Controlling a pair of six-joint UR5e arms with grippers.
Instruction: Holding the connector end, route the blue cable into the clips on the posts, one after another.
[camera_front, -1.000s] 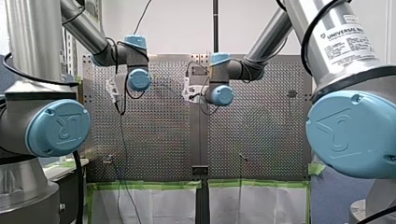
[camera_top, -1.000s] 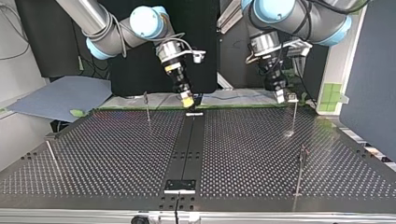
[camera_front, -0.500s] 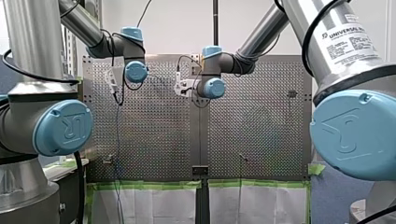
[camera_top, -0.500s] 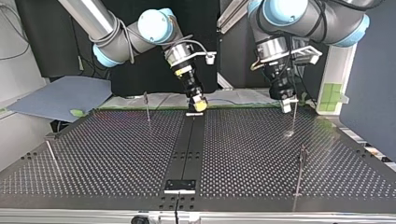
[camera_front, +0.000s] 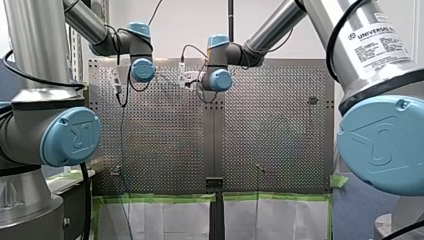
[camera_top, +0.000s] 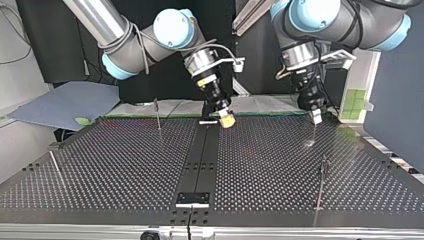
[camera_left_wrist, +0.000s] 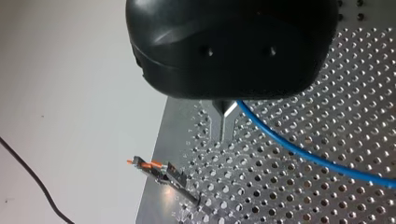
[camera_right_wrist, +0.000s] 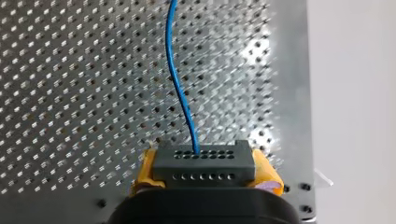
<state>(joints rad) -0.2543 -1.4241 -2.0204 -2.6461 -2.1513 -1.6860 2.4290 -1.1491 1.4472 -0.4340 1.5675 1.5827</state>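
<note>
Seen from the right wrist, my right gripper has its yellow pads shut on a grey connector block. The blue cable runs out of that block in front of the upright perforated panel. In the top view this gripper hangs over the panel's far edge near the middle. My left gripper is black with thin metal fingers pressed together, and the blue cable leaves them sideways. It hovers at the top view's far right, just above a thin post. Below it stands a clip with orange levers.
More thin posts stand on the panel in the top view: one at the far left, one at the near left, one at the near right. A black strip runs down the middle. A blue sheet lies beyond the far left corner.
Both grippers have moved toward the top view's right and slightly nearer its camera, carrying connector and cable. My left gripper now hangs right over the far right post.
</note>
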